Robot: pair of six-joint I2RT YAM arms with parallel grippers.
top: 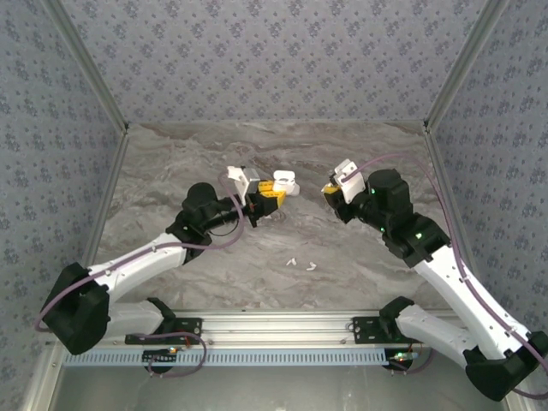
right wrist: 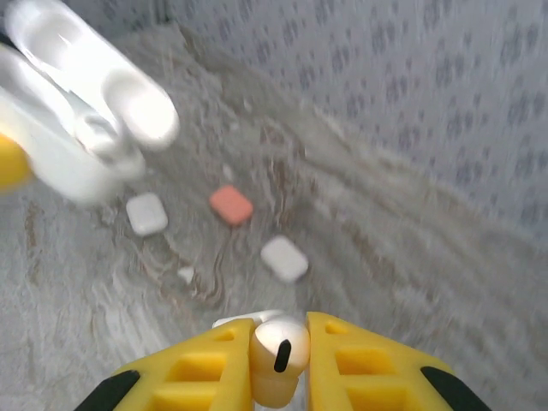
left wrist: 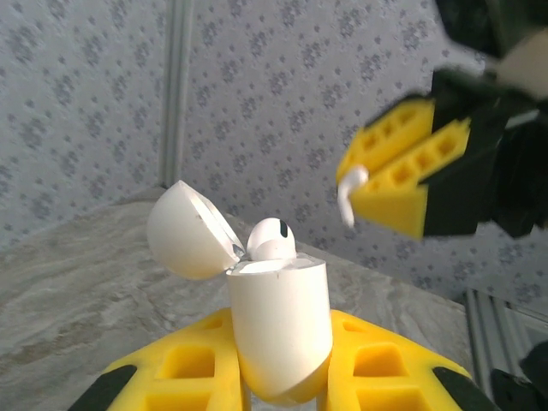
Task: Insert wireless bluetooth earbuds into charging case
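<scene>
Left wrist view: left claw (left wrist: pixel 282 372) tight on open case (left wrist: pixel 278 321), base in view; right claw (left wrist: pixel 364 175) tight on blurred earbud (left wrist: pixel 347 195)

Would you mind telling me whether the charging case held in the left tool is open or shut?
Open: the lid of the charging case is swung back, and an earbud sits in its top.

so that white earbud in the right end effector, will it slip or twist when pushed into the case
Probably slippery: the earbud is glossy and rounded, pinched by the right end effector between yellow fingers. It may pivot when pushed, since one end sticks out past them. It looks tiny, so likely very light.
</scene>
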